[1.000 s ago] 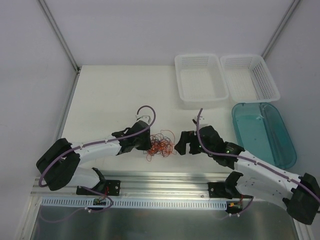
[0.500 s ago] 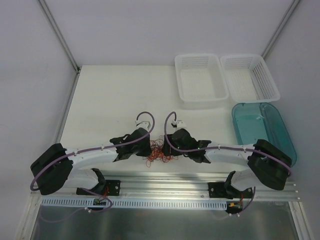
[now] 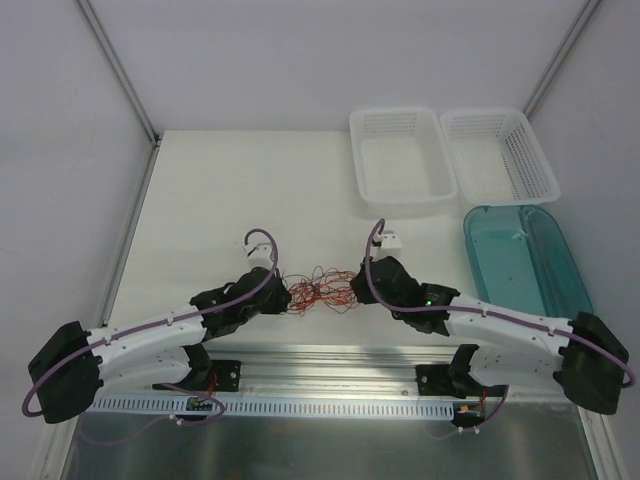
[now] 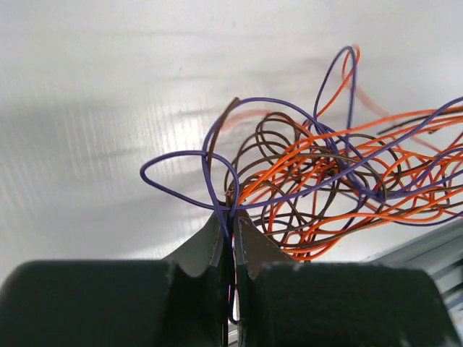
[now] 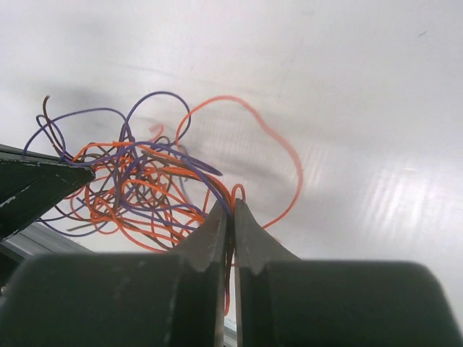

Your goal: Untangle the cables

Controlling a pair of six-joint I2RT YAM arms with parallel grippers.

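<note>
The cables (image 3: 318, 289) are a tangle of thin orange, dark brown and purple strands, stretched sideways between my two grippers near the table's front edge. My left gripper (image 3: 284, 296) holds the tangle's left end. In the left wrist view it (image 4: 231, 214) is shut on a purple loop and a few brown and orange strands, and the cables (image 4: 325, 181) fan out to the right. My right gripper (image 3: 355, 283) holds the right end. Its wrist view shows it (image 5: 231, 210) shut on orange and dark strands, with the cables (image 5: 134, 188) spreading left and one orange loop curving right.
Two white mesh baskets (image 3: 402, 160) (image 3: 500, 155) stand at the back right, with a teal tub (image 3: 525, 265) in front of them. An aluminium rail (image 3: 330, 358) runs along the near edge. The white table (image 3: 220, 190) stretches back behind the tangle.
My right gripper swung in to the tangle and shut on its strands. Both grippers then drew apart, the left one moving left, and the clump stretched out wider.
</note>
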